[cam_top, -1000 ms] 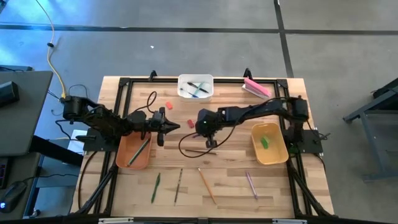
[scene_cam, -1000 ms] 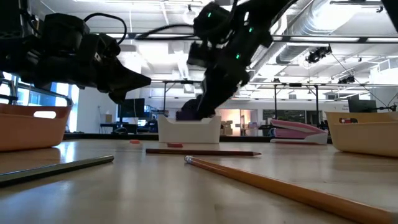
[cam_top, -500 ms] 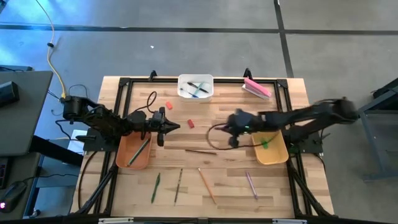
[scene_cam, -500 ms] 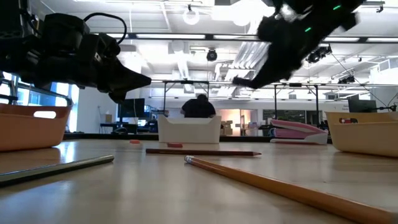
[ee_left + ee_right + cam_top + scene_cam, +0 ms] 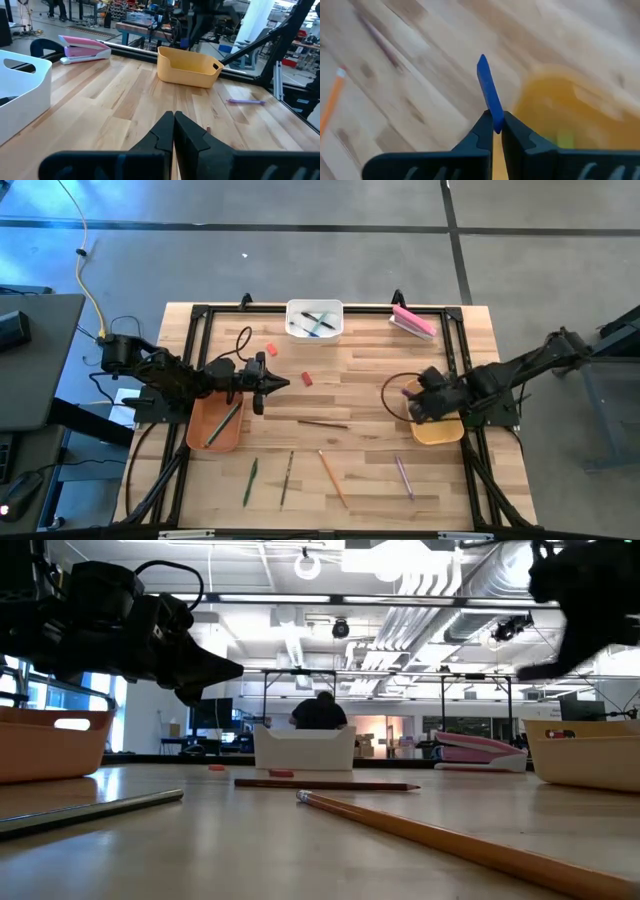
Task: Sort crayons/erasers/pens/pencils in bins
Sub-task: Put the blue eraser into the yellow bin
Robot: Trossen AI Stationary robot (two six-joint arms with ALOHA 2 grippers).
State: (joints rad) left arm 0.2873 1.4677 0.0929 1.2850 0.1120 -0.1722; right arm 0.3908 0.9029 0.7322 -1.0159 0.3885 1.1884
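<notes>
Blue eraser (image 5: pixel 488 95), short flat block, pinched in right gripper (image 5: pixel 494 131) fingers.

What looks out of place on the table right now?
Nothing is spilled or broken. Loose pencils and two red erasers lie unsorted on the table, and the right gripper holds a blue eraser over the yellow bin.

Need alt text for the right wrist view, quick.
The right gripper is shut on a short blue eraser that points away from the fingers, above the mustard yellow bin and the wooden table. An orange pencil lies at one edge.
</notes>
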